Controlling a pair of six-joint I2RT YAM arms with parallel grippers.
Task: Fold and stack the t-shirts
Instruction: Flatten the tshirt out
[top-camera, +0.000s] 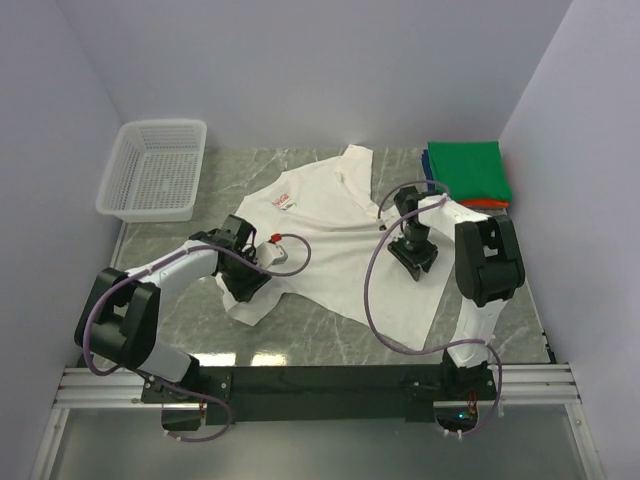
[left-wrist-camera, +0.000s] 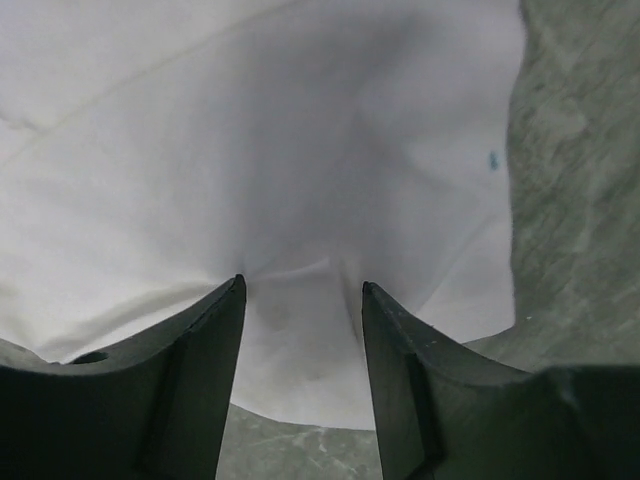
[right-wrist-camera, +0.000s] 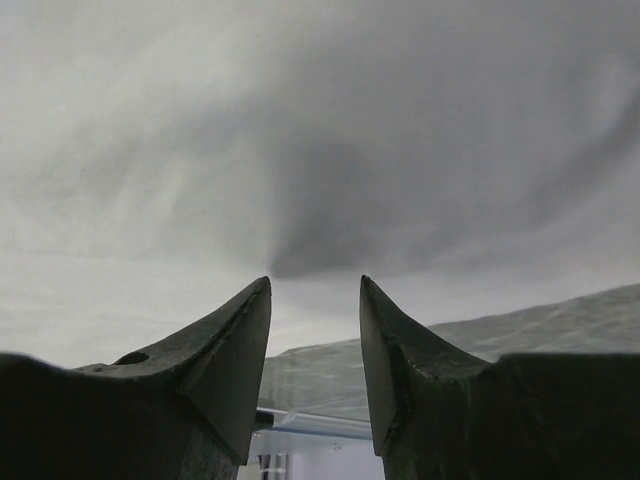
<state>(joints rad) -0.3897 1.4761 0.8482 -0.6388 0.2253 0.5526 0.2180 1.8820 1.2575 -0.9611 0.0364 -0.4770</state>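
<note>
The white tee (top-camera: 330, 230) lies spread open over the middle of the marble counter (top-camera: 330, 338). Its collar points toward the left edge and its hem toward the right edge. A small red logo (top-camera: 283, 203) shows on the chest, on the side toward the left edge.

The left gripper (left-wrist-camera: 302, 288) is down on the near-left part of the tee, at a sleeve. Its jaws stand a narrow gap apart, with white cloth lying in the gap and small creases running out from the fingertips (left-wrist-camera: 232, 292). Whether they actually pinch the cloth cannot be told.

The right gripper (right-wrist-camera: 315, 285) is at the tee's right side, toward the right edge. Its jaws are also only narrowly apart. White cloth fills the view beyond the tips and a strip of marble shows beneath, and a grip cannot be confirmed.

In the far-right corner sits a folded stack, apart from the white tee. The green tee (top-camera: 468, 170) is on top, a blue tee (top-camera: 428, 163) shows at the stack's left side and an orange tee (top-camera: 488, 204) at its near edge.

A white mesh basket (top-camera: 148, 210) stands in the far-left corner.
</note>
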